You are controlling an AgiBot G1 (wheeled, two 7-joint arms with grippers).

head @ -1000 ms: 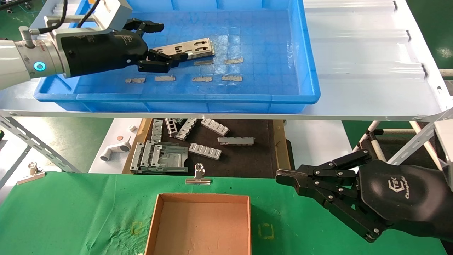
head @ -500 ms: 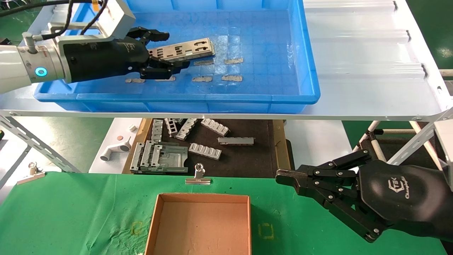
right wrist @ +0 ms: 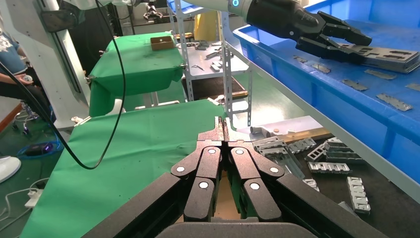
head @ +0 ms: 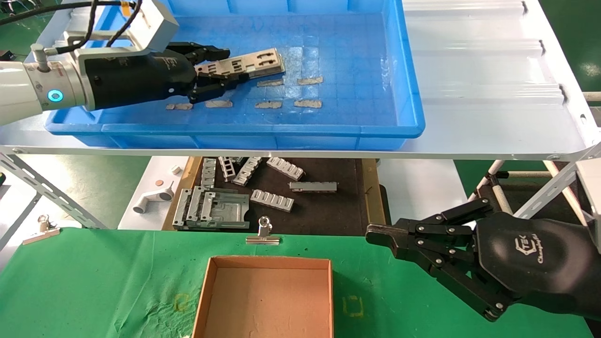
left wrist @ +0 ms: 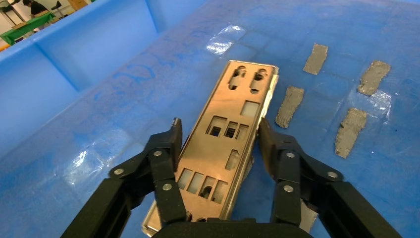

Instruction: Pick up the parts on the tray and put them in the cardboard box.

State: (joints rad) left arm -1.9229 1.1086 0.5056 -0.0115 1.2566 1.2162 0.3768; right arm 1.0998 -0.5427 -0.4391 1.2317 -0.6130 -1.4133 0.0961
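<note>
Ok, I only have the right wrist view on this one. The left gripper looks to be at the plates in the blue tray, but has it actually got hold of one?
Observer: Not yet. The left wrist view shows the left gripper with a finger on either side of the top plate, the left one still short of its edge.
Operator: Is that the only plate there?
Observer: No. The edge of a second plate shows directly beneath it.
Operator: And the cardboard box, is anything in it?
Observer: The head view shows the cardboard box empty on the green cloth, just left of the parked right gripper.
</note>
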